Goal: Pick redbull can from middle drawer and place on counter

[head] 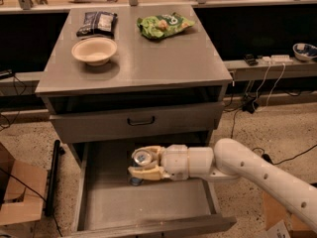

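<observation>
Silver-topped, the redbull can (143, 156) is pinched by the jaws of the gripper (138, 162), seemingly raised off the middle drawer (148, 202) floor, below the tabletop (163, 58) front edge; a bowl (94, 50) is seen near its left edge.

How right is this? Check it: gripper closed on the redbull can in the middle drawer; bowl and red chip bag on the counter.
One error: the camera view shows a green chip bag, not red. Otherwise right: gripper closed on the redbull can in the middle drawer, bowl on the counter.
</observation>
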